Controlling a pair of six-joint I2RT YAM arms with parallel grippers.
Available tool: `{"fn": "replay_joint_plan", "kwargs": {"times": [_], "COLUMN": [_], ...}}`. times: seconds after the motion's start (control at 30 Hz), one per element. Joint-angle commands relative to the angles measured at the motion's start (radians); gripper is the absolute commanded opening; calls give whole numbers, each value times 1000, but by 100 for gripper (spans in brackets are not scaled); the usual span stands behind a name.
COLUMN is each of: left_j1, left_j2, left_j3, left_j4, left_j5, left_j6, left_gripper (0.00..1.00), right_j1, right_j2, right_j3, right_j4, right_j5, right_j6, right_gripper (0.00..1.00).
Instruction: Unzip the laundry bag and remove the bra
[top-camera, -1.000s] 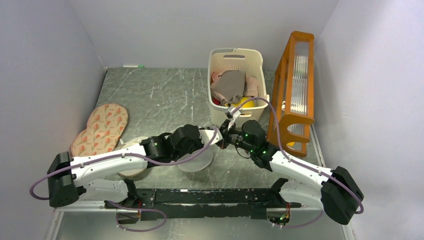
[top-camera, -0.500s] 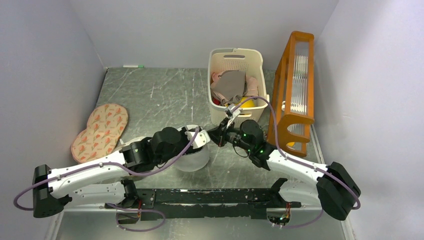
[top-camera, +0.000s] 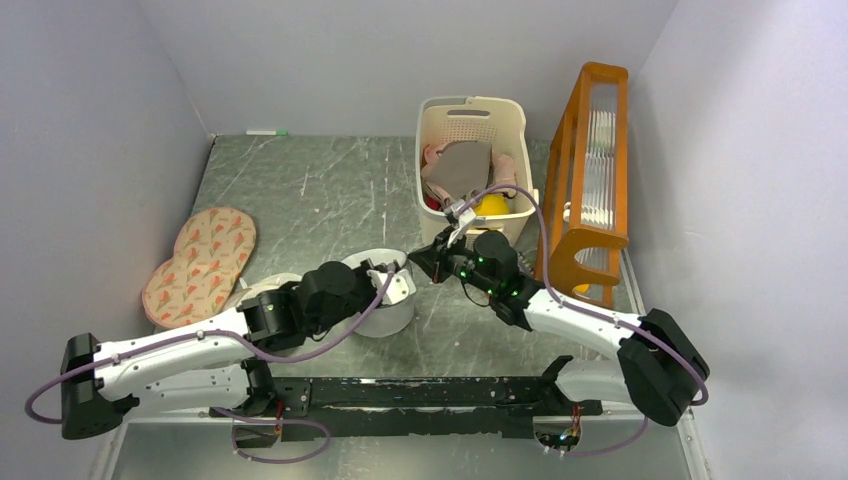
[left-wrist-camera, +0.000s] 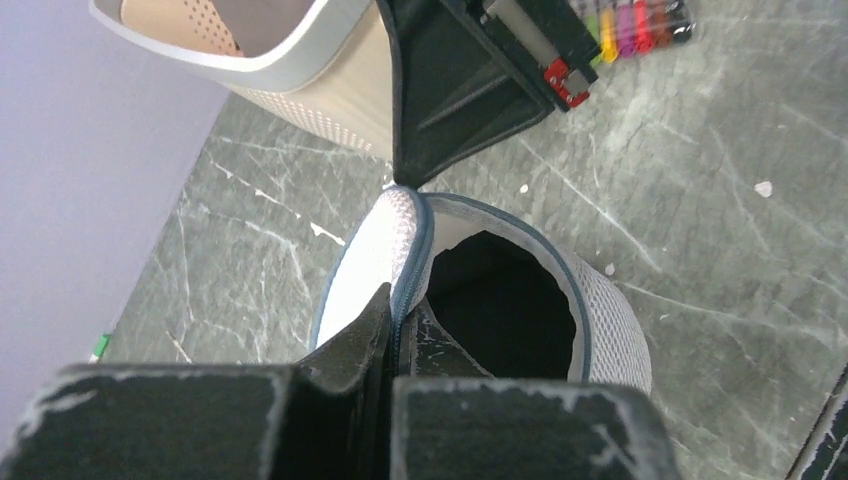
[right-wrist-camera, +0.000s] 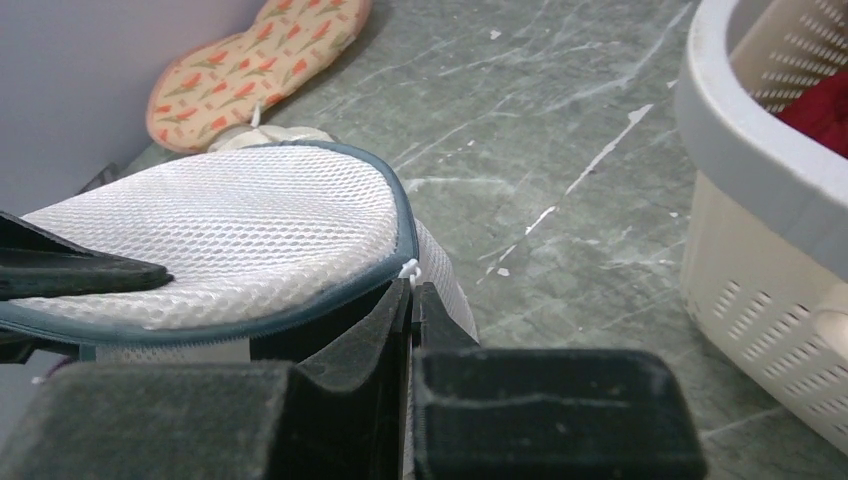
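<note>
On our grey marbled table (top-camera: 300, 190), the laundry bag (top-camera: 388, 318) sits mid-table with its flap lifted. Our left gripper (left-wrist-camera: 400, 312) pinches the zip rim, and our right gripper (right-wrist-camera: 410, 295) is clamped on the rim's far side. The cream basket (top-camera: 505, 115) crowds just behind, and patterned pads (top-camera: 205, 250) lie to the left.

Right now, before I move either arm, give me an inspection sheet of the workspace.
Surface: grey scratched table.
Job's things: laundry bag lid partly lifted, dark inside; bra not clearly told.
Clutter: patterned pads and cream round pad, left; green marker by back wall.
Tools: left tool shut on lid rim; right tool shut on zip edge.
Cables: purple cable arcs above right arm, no snag seen.
Surroundings: cream basket with clothes, orange rack, right; plain walls.
</note>
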Motion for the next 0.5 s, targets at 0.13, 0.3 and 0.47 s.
{"fn": "replay_joint_plan", "kwargs": {"times": [0.13,0.3,0.47], "left_j1": [-2,-2,-4], "left_j2": [109,184,246], "left_j3": [73,86,142], "left_j4": [-53,-58,-120], "left_j5": [-124,-253,-176], "left_j6": [3,-5,-36], "left_gripper": [24,41,55], "right_j1": [-20,-18,-7], "right_j2": [-75,-91,-117], "right_j3": [-30,-51,-59], "right_j4": [15,14,9], "right_j5": [-40,-81,-93], "right_j6": [-52,-24,-3], "right_gripper": [0,0,0]}}
